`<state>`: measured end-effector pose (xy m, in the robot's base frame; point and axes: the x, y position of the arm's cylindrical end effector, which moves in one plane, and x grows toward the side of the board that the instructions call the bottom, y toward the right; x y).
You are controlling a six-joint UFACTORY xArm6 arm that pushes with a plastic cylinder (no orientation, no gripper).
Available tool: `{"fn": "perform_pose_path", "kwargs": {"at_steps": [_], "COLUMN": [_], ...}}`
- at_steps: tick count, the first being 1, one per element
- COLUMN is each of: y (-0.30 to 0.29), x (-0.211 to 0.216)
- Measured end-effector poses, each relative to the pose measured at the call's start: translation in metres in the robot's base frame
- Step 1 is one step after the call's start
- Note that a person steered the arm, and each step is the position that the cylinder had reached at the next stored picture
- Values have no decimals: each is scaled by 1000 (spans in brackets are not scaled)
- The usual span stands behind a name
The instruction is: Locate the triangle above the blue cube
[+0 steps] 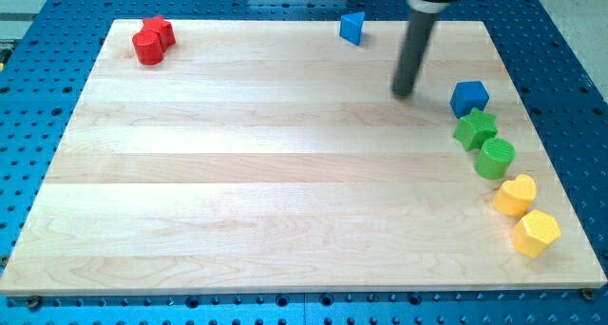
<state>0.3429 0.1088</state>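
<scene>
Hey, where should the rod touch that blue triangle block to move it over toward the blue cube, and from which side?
There is no gripping here, only pushing. The blue triangle sits at the board's top edge, left of the blue cube. Probably best to bring my tip, now between them, around to the triangle's left face and push rightward, centred so the wedge does not spin.

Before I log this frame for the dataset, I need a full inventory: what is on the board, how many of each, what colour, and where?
red blocks: two, red, touching, the view's top left corner
blue triangle: one, blue, top edge, right of centre
blue cube: one, blue, right side
green star block: one, green, just below the cube
green cylinder: one, green, below the star
yellow blocks: two, yellow, lower right
wooden board: one, light wood, on blue perforated table
my tip: one, dark rod, left of the blue cube, apart
</scene>
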Motion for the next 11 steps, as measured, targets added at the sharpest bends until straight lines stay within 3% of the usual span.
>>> {"fn": "perform_pose_path", "kwargs": {"at_steps": [2,3,4,6,8,9,10,11], "y": [-148,-146,-99,-2,-13,-7,61,86], "x": [-25,-78,-117,-123,-151,-150,-147,-106]}}
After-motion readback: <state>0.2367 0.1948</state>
